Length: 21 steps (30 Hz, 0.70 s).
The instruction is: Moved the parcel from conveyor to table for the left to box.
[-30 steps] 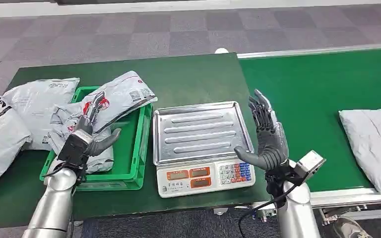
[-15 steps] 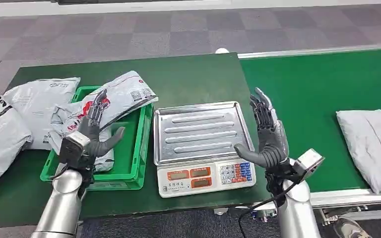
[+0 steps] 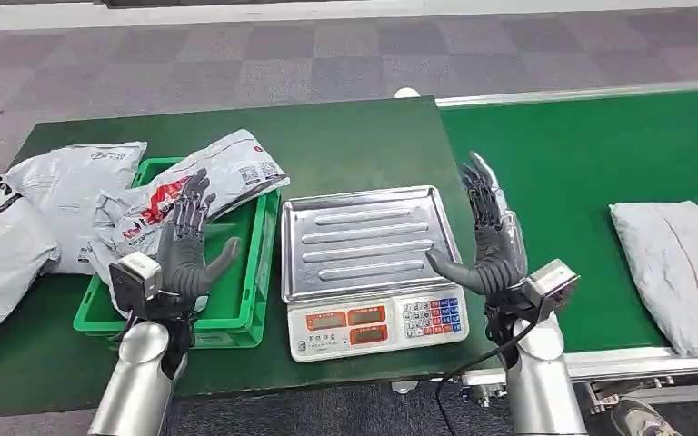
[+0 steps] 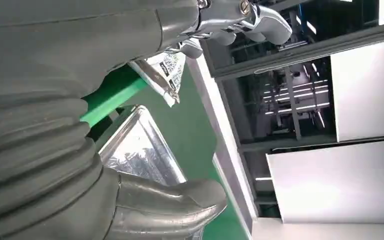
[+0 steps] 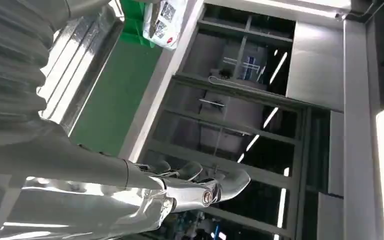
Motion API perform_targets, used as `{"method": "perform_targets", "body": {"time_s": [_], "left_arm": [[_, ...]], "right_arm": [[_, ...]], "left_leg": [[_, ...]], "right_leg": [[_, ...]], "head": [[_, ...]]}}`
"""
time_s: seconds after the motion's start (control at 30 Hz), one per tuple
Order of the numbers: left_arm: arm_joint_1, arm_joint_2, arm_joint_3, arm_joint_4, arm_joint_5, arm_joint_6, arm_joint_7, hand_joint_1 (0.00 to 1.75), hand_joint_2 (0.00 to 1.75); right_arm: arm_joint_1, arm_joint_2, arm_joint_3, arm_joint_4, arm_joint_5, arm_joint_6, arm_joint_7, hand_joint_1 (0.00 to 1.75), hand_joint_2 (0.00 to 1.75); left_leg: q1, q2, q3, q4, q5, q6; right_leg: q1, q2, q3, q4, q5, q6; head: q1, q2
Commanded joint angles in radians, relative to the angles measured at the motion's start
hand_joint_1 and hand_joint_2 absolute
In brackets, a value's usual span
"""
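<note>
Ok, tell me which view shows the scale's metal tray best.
The head view: the scale's metal tray lies whole and bare between the two hands. The left wrist view catches one corner of it behind the hand's cover; the right wrist view shows a slanted strip.

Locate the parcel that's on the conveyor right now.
In the head view, the grey parcel lies on the green conveyor belt at the far right, beyond the right hand and the scale.
</note>
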Motion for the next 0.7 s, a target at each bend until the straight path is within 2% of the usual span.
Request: {"method": "perform_targets", "body": {"time_s": [0.03, 0.07, 0.13, 0.2, 0.27, 0.3, 0.33, 0.47, 0.57, 0.6, 0.63, 0.67, 0.7], "left_arm": [[-0.010, 0.012, -0.035, 0.023, 0.004, -0.002, 0.003, 0.00, 1.75], [-0.008, 0.010, -0.036, 0.021, 0.027, -0.021, 0.003, 0.00, 1.75], [-0.004, 0.007, -0.040, 0.019, 0.024, -0.019, 0.003, 0.00, 1.75], [0.018, -0.012, -0.066, 0.005, 0.086, -0.078, 0.010, 0.00, 1.75], [0.031, -0.034, -0.101, 0.012, 0.097, -0.091, 0.012, 0.00, 1.75], [0.039, -0.039, -0.131, 0.016, 0.095, -0.097, 0.014, 0.00, 1.75], [0.050, -0.043, -0.144, 0.009, 0.094, -0.093, 0.014, 0.00, 1.75], [0.078, -0.051, -0.165, -0.024, 0.106, -0.112, 0.015, 0.00, 1.75], [0.089, -0.041, -0.165, -0.034, 0.102, -0.107, 0.021, 0.00, 1.75], [0.125, -0.030, -0.181, -0.004, 0.135, -0.120, -0.017, 0.00, 1.75], [0.135, -0.023, -0.193, 0.009, 0.134, -0.112, -0.052, 0.00, 1.75], [0.144, -0.020, -0.196, -0.003, 0.134, -0.109, -0.052, 0.00, 1.75], [0.144, -0.020, -0.196, -0.003, 0.134, -0.109, -0.052, 0.00, 1.75]], "right_arm": [[-0.041, -0.035, 0.027, 0.071, 0.001, -0.003, 0.002, 0.00, 1.75], [-0.042, -0.038, 0.028, 0.069, 0.048, -0.060, 0.008, 0.00, 1.75], [-0.045, -0.038, 0.030, 0.073, 0.049, -0.061, 0.008, 0.00, 1.75], [-0.076, -0.044, 0.035, 0.127, 0.198, -0.235, 0.065, 0.00, 1.75], [-0.103, -0.053, 0.025, 0.188, 0.278, -0.337, 0.102, 0.00, 1.75], [-0.117, -0.067, 0.012, 0.230, 0.361, -0.432, 0.125, 0.00, 1.75], [-0.130, -0.077, 0.013, 0.271, 0.542, -0.598, 0.183, 0.00, 1.75], [-0.175, -0.112, -0.077, 0.392, 0.602, -0.700, 0.215, 0.00, 1.75], [-0.213, -0.135, -0.165, 0.482, 0.623, -0.729, 0.251, 0.00, 1.75], [-0.615, -0.395, -0.137, 0.985, 0.895, -0.684, 0.630, 0.00, 1.75], [-0.765, -0.470, -0.131, 1.205, 0.917, -0.651, 0.574, 0.00, 1.75], [-0.810, -0.494, -0.130, 1.245, 0.930, -0.625, 0.569, 0.00, 1.75], [-0.810, -0.494, -0.130, 1.245, 0.930, -0.625, 0.569, 0.00, 1.75]], "left_leg": [[0.001, 0.000, 0.001, -0.001, 0.000, 0.001], [0.000, 0.000, 0.000, -0.001, 0.000, 0.001], [0.000, 0.000, 0.001, 0.000, 0.000, 0.001], [0.001, 0.000, 0.001, -0.001, 0.000, 0.001], [0.000, 0.001, 0.001, 0.000, 0.000, 0.001], [0.001, 0.000, 0.001, -0.001, 0.000, 0.001], [0.000, 0.000, 0.001, -0.001, 0.000, 0.001], [0.000, -0.001, 0.001, 0.000, 0.000, 0.002], [0.000, -0.003, 0.001, 0.000, 0.000, 0.002], [0.000, -0.003, 0.001, 0.000, 0.000, 0.002], [0.000, -0.004, 0.001, 0.000, 0.000, 0.003], [-0.002, 0.003, -0.001, 0.002, 0.000, 0.004], [-0.002, 0.003, -0.001, 0.002, 0.000, 0.004]], "right_leg": [[0.001, 0.001, 0.001, -0.002, 0.001, 0.001], [0.000, 0.001, 0.001, -0.001, 0.001, 0.000], [0.000, 0.000, 0.001, -0.002, 0.001, 0.001], [0.001, 0.001, 0.002, -0.003, 0.001, 0.001], [0.000, 0.001, 0.001, -0.002, 0.001, 0.001], [0.001, 0.001, 0.002, -0.003, 0.002, 0.001], [0.000, 0.000, 0.002, -0.002, 0.001, 0.001], [0.000, -0.001, 0.003, -0.003, 0.001, 0.001], [0.000, -0.002, 0.003, -0.003, 0.001, 0.001], [0.000, -0.003, 0.003, -0.003, 0.001, 0.001], [0.000, -0.003, 0.003, -0.004, 0.001, 0.001], [-0.002, 0.004, -0.001, -0.001, 0.003, 0.003], [-0.002, 0.004, -0.001, -0.001, 0.003, 0.003]], "head": [[0.000, 0.000], [0.000, 0.000], [0.000, 0.000], [0.000, 0.000], [0.000, 0.000], [0.000, 0.000], [0.000, 0.000], [0.000, 0.000], [0.000, 0.000], [0.000, 0.000], [0.000, 0.000], [0.000, 0.000], [0.000, 0.000]]}}
